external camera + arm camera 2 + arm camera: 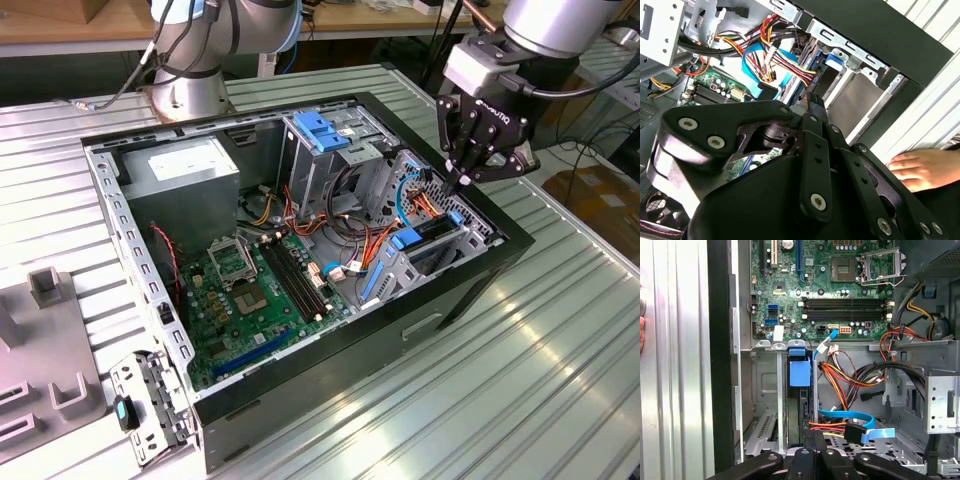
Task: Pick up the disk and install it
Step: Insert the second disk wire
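Installation looked nearly done: the silver, blue-railed disk (pixel 433 229) sat edge-up in the open black metal computer case's (pixel 470 300) corner bay, with the black hand (pixel 462 182) closed and empty just above it.

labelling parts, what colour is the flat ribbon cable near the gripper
Blue; the flat ribbon cable shows best in the first wrist view.

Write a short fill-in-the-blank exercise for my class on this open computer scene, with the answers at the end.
1. The claw hangs above the drive cage at the exterior view's ____ end of the case.
2. In the second wrist view, a person's ____ rests on the ribbed table beside the case.
3. The latch on the upright cage is coloured ____.

Answers: right; hand; blue
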Motion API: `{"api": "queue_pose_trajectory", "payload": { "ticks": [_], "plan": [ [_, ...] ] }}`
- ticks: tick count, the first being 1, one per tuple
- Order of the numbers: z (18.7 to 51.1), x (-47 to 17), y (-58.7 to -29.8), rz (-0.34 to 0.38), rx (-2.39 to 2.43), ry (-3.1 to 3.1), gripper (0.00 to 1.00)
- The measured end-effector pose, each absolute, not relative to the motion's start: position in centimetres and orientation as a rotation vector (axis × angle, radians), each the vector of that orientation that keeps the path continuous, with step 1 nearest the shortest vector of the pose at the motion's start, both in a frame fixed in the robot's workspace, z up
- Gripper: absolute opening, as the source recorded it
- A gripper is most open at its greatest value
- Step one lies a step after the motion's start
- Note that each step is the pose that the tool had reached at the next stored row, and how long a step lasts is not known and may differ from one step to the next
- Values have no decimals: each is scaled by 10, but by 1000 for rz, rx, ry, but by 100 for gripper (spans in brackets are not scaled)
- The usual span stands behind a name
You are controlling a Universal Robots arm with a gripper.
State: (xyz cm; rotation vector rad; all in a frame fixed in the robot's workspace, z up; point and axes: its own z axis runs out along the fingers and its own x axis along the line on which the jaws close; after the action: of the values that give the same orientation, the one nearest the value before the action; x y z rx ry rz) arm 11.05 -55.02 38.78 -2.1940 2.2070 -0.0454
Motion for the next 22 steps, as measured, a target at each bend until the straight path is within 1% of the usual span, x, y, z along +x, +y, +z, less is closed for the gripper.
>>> {"api": "queue_pose_trajectory", "payload": {
  "ticks": [4, 10, 13, 22],
  "plan": [
    [390, 110, -550, -46, -2194, 2207, 11],
    [404, 110, -550, -45, -2194, 2207, 11],
    [405, 105, -550, -45, -2194, 2207, 11],
    [405, 104, -516, -59, -2212, 2224, 11]
  ]
}}
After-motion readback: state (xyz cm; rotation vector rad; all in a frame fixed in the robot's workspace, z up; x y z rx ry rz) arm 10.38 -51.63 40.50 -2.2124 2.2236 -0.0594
